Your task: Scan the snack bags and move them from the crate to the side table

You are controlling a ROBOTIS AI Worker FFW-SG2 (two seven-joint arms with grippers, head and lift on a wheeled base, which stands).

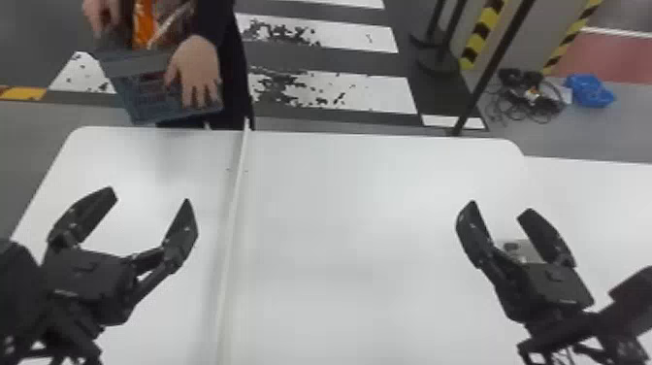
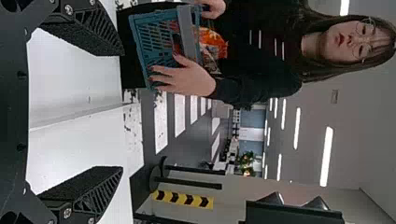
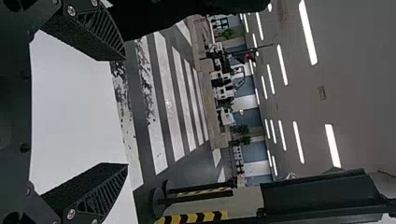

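Holds left claw (image 1: pixel 150 194) and right claw (image 1: pixel 499 207) apart, empty, over tabletop (image 1: pixel 339 218), likely leaving room for crate (image 1: pixel 145 99), steadied by person's hands (image 1: pixel 196 70) past far edge with orange snack bag (image 2: pixel 214 44) inside, probably for placing.

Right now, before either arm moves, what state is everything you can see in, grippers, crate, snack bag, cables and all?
Left gripper: open, empty.
Right gripper: open, empty.
Crate: held by a person's hands beyond the white table.
Orange snack bag: in the crate, sticking up above its rim.
Black cables: heaped loosely on the floor.
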